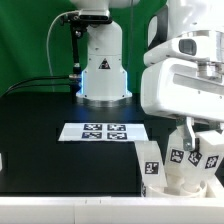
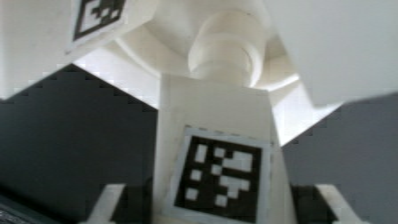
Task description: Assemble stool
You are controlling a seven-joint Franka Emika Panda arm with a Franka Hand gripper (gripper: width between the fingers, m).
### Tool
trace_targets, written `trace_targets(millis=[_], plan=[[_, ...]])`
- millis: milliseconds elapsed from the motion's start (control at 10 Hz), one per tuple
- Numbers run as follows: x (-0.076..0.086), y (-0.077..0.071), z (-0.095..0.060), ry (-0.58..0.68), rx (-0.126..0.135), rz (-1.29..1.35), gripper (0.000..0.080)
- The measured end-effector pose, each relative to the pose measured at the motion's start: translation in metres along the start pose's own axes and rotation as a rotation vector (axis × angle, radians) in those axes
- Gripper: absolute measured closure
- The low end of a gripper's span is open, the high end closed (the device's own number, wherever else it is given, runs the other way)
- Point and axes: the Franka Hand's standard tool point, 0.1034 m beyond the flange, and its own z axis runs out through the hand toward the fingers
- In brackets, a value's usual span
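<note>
The stool [image 1: 185, 178] stands at the exterior view's lower right, its round white seat low and white tagged legs rising from it. My gripper [image 1: 187, 133] hangs straight above it and is shut on one leg [image 1: 181, 152]. In the wrist view this leg [image 2: 222, 150] runs between my fingers [image 2: 111, 205], its black-and-white tag facing the camera, and its far end meets the seat [image 2: 187, 50]. Another tagged leg [image 2: 102, 18] shows beyond. A further leg [image 1: 150, 162] stands toward the exterior view's left of the held one.
The marker board [image 1: 103, 131] lies flat on the black table [image 1: 50, 140], to the exterior view's left of the stool. The robot's base [image 1: 103, 70] stands at the back before a green curtain. The table's white front edge [image 1: 70, 208] runs close below the stool.
</note>
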Motion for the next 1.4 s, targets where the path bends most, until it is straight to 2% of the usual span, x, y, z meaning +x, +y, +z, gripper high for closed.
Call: trace_targets(millis=[600,1000,1100,1200,1300,1400], plan=[[-0.0067,0.0001,0.0102,0.048,-0.031,-0.006,0.0478],[-0.0072,-0.0027,0.0099,0.04,-0.028,0.006,0.0478],[-0.0073,-0.0028,0.01,0.04,-0.028,0.006,0.0255],[-0.0075,-0.0028,0.0101,0.039,-0.028,0.006,0.0255],[-0.0076,-0.0029,0.0102,0.039,-0.027,0.006,0.0174],[-0.0089,-0.0046,0.0113,0.004,-0.008,0.027,0.0174]])
